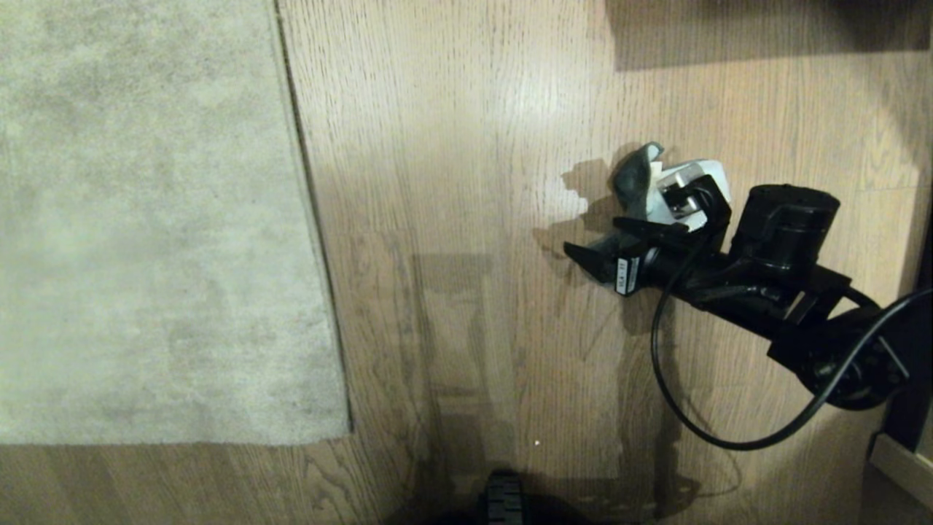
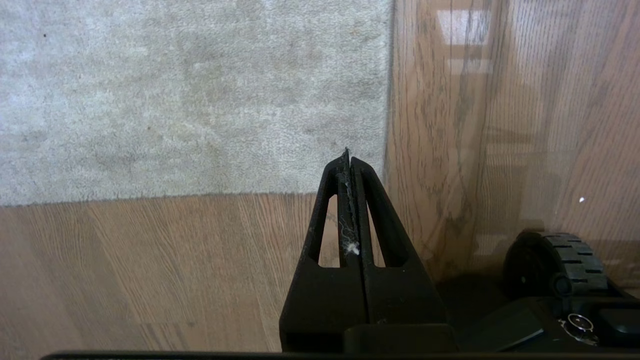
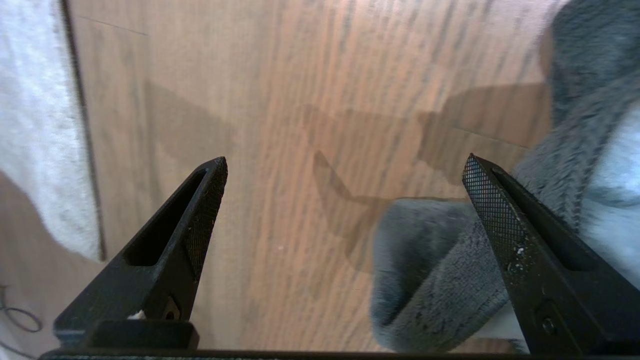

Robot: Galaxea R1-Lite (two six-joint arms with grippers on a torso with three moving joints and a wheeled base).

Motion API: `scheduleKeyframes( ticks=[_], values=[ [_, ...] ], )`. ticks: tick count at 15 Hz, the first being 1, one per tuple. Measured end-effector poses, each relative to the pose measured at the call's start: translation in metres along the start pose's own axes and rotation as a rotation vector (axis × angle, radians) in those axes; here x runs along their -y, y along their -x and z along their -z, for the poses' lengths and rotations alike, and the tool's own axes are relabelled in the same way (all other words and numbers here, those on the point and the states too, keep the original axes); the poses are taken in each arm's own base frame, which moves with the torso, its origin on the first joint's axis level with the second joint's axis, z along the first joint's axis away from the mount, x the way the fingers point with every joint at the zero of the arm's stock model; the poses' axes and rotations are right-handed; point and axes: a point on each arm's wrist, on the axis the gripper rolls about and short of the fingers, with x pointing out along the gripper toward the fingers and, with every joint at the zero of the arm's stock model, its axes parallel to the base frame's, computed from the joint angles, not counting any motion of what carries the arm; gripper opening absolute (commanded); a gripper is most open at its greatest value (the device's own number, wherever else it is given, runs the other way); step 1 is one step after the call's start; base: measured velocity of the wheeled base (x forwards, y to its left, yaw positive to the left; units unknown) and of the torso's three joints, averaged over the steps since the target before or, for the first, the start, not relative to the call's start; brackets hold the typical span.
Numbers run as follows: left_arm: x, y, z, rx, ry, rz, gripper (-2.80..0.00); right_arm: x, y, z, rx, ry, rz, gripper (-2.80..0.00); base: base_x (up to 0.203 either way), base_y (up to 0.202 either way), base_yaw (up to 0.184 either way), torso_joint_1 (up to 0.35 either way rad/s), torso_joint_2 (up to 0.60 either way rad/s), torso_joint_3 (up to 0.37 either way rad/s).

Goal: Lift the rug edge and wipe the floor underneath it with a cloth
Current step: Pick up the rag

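The rug edge (image 1: 321, 240) runs straight down the left of the head view to a square corner; the pale rug lies flat on the wood floor (image 1: 466, 182). The cloth (image 1: 635, 179), dark grey with a pale side, lies crumpled on the floor well to the right of the rug. My right gripper (image 1: 605, 237) hovers low over the cloth, open. In the right wrist view the cloth (image 3: 435, 280) lies beside one finger of the right gripper (image 3: 345, 158), partly in the gap, not pinched. My left gripper (image 2: 348, 156) is shut and empty, above the rug corner (image 2: 385, 187).
A wheel of my base (image 2: 555, 265) stands on the floor near the rug corner, also showing at the bottom of the head view as the wheel (image 1: 501, 499). A black cable (image 1: 656, 350) loops from the right arm. A furniture edge (image 1: 900, 456) sits at the lower right.
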Motion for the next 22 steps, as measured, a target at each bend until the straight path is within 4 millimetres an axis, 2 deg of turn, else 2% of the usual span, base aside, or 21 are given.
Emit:
scheduleKeyframes(
  ticks=[2,3,11,22],
  values=[
    [0.000,0.000,0.000,0.000,0.000,0.000,-2.80,0.003,-0.002,-0.001,0.015,0.008,0.010,0.00,0.000,0.000,0.000,0.000,0.00,0.000],
    [0.000,0.000,0.000,0.000,0.000,0.000,-2.80,0.004,-0.003,-0.001,0.028,0.012,0.013,-2.80,0.000,0.000,0.000,0.000,0.00,0.000],
    [0.000,0.000,0.000,0.000,0.000,0.000,-2.80,0.005,-0.003,0.000,0.046,0.015,0.016,-2.80,0.000,0.000,0.000,0.000,0.00,0.000],
    [0.000,0.000,0.000,0.000,0.000,0.000,-2.80,-0.001,0.023,-0.009,0.076,0.022,0.039,-2.80,0.000,0.000,0.000,0.000,0.00,0.000]
  ],
)
